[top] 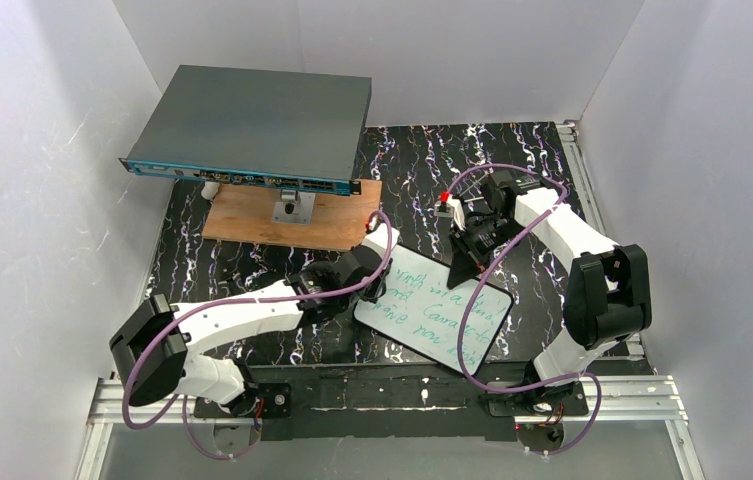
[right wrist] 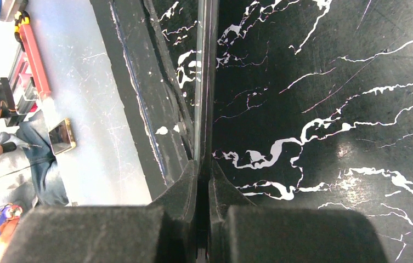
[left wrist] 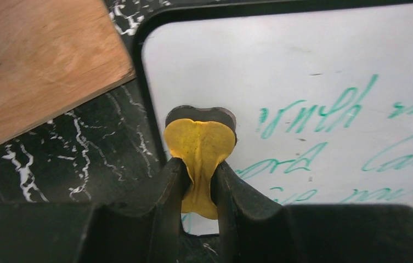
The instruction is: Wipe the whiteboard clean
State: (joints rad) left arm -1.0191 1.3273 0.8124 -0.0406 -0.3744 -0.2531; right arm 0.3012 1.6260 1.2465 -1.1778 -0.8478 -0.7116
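From above, the board (top: 442, 322) lies slanted on the marbled tabletop (top: 542, 160), between the two arms and near the front edge, with green writing (top: 432, 300) across it. The left pincer (top: 380, 272) is at its far-left corner and the right pincer (top: 464, 262) is on its far edge. Behind them a grey box (top: 252, 125) sits on a mount over a wooden plank (top: 282, 215). At the left wrist, the left pincer (left wrist: 199, 164) is narrow, squeezing a yellow eraser (left wrist: 199, 143) whose dark face presses on the white surface just inside the board's left rim. Green lines run off to the right, and the plank's corner shows upper left. At the right wrist, the right pincer (right wrist: 203, 167) is pinched tight on a thin sheet seen edge-on. It belongs to the board, but I cannot tell whether it is the rim or the black stand. Black marbled tabletop fills the right side of that view.
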